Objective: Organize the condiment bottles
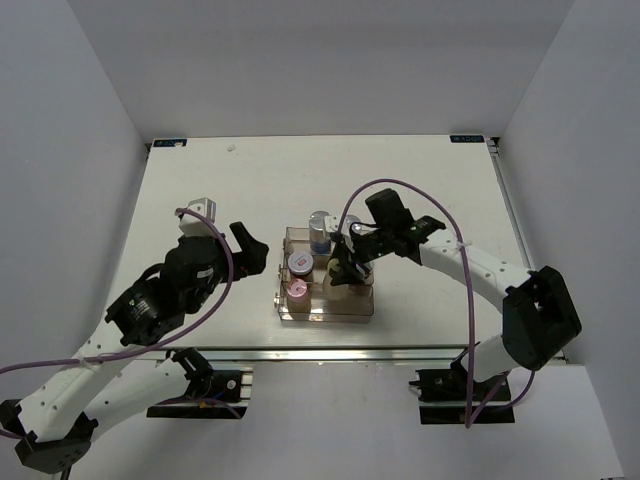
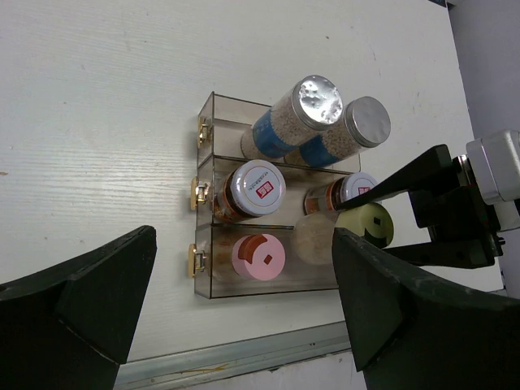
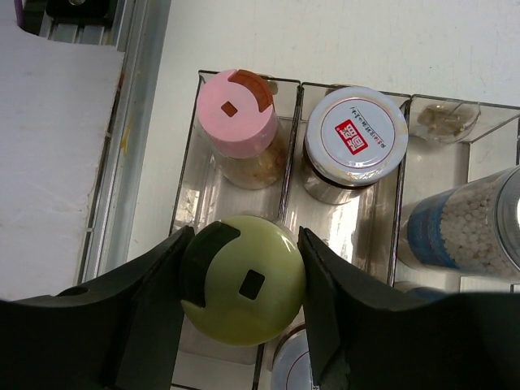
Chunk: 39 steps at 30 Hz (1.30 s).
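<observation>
Top view: my right gripper (image 1: 346,266) is clamped on the green bottle (image 3: 244,280) in the rack's (image 1: 325,317) near-right slot. The left gripper (image 1: 254,250) gapes beside the rack.

Left wrist: the bottle stands upright, cap (image 2: 367,224) up, long axis vertical.

Right wrist: fingers (image 3: 146,309) pinch the cap. I'd judge it light, rigid and slick, so grip its sides.

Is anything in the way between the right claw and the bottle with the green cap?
No, nothing visible. The right claw has a finger on each side of the green-capped bottle, inside the rack.
</observation>
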Each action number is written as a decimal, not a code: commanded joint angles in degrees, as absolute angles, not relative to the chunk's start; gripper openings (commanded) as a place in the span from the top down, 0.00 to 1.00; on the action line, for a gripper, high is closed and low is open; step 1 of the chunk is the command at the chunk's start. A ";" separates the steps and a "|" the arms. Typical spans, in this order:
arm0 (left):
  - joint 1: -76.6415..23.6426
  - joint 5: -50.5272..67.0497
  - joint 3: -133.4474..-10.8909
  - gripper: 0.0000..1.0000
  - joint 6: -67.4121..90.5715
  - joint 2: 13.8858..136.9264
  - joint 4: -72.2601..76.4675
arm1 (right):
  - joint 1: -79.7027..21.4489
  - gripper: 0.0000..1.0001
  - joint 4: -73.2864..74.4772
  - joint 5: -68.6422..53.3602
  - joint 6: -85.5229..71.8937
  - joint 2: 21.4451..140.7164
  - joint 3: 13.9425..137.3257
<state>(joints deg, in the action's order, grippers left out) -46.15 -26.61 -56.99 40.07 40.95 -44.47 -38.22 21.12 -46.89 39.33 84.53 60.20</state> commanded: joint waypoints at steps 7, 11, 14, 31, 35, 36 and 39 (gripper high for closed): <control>-46.32 -27.25 -56.16 0.02 40.17 41.13 -42.71 | -38.14 0.96 24.60 -57.02 46.04 83.05 58.45; -46.32 -27.25 -56.16 0.02 40.08 41.40 -42.63 | -38.14 0.96 25.06 -57.75 47.64 83.85 57.57; -46.32 -27.33 -56.07 0.02 40.08 41.40 -42.71 | -38.23 0.94 22.69 -53.80 45.89 84.02 55.82; -46.32 -27.33 -55.55 0.02 40.25 41.48 -42.10 | -38.23 0.29 17.31 -46.05 43.41 85.52 54.75; -46.32 -27.33 -55.63 0.02 39.99 41.75 -41.75 | -38.15 0.11 21.17 -46.67 44.30 83.41 55.81; -46.23 -27.33 -55.72 0.02 39.90 41.75 -41.66 | -38.23 0.11 21.70 -46.76 44.38 82.80 56.07; -46.32 -27.25 -56.25 0.02 39.73 41.92 -41.66 | -37.88 0.11 23.03 -46.23 41.41 78.33 58.09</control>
<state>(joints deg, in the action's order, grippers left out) -46.15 -26.61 -55.77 40.03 41.85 -42.78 -38.26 21.41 -45.89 42.98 83.99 54.63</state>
